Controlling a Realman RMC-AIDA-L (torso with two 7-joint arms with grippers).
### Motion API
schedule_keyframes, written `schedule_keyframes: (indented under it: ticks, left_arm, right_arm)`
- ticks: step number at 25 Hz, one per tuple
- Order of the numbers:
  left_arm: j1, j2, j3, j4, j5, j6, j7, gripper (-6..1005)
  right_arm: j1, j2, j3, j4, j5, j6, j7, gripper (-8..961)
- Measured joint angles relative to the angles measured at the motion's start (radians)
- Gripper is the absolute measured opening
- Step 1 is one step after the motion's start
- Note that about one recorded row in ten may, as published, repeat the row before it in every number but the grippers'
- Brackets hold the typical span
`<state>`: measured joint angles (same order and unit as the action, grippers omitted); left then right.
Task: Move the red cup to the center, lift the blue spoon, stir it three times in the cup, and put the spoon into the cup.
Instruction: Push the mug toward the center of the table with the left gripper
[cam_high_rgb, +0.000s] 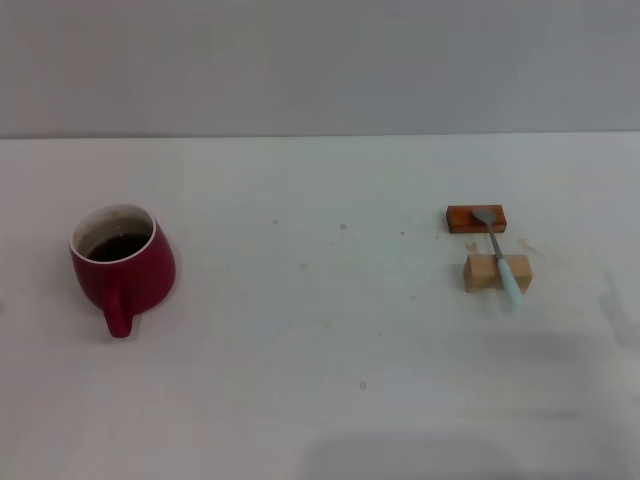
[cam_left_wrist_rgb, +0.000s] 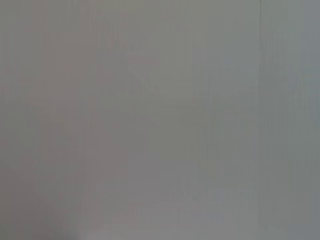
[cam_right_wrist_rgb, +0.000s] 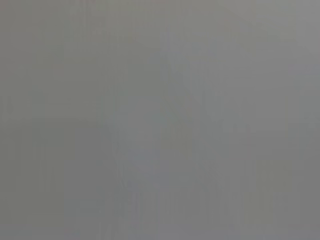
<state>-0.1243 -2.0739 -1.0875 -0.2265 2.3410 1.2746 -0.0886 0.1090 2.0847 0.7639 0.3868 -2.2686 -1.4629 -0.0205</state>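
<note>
No text, label, brand, number or sign can be read in any view. The red cup (cam_high_rgb: 124, 264) at nine o'clock looks unmarked, though any small print on it might be too fine to make out.

A bare lab bench: plain white table (cam_high_rgb: 320, 400), blank grey wall (cam_high_rgb: 320, 60).

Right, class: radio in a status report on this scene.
Neither gripper in view. Red cup far left, untouched. Blue spoon rests across two blocks, right. Path between clear.
</note>
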Motion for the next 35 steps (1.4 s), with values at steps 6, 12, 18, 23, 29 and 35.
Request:
schedule_keyframes:
  ticks: [6, 12, 18, 23, 29, 35]
  left_arm:
    - [0.000, 0.001, 0.000, 0.003, 0.000, 0.000, 0.000, 846]
    - [-0.008, 0.002, -0.010, 0.005, -0.001, 0.000, 0.002, 847]
    - [-0.014, 0.005, -0.016, 0.008, -0.002, -0.004, 0.017, 793]
    - [-0.033, 0.007, -0.023, 0.020, -0.001, -0.024, 0.070, 677]
    - [-0.066, 0.008, -0.008, 0.027, 0.007, -0.059, 0.150, 493]
    - [-0.100, 0.008, 0.021, 0.034, 0.008, -0.091, 0.283, 255]
  right_arm:
    - [0.001, 0.000, 0.000, 0.000, -0.002, 0.000, 0.001, 769]
    - [0.003, 0.001, -0.006, 0.001, -0.002, 0.004, 0.001, 768]
    - [0.004, 0.001, -0.025, 0.003, 0.005, 0.000, 0.001, 768]
    - [0.000, 0.002, -0.026, 0.009, 0.006, -0.002, 0.001, 767]
    - [-0.003, 0.002, -0.037, 0.022, 0.006, -0.004, 0.001, 766]
    - [-0.005, 0.002, -0.040, 0.023, 0.006, -0.004, 0.000, 766]
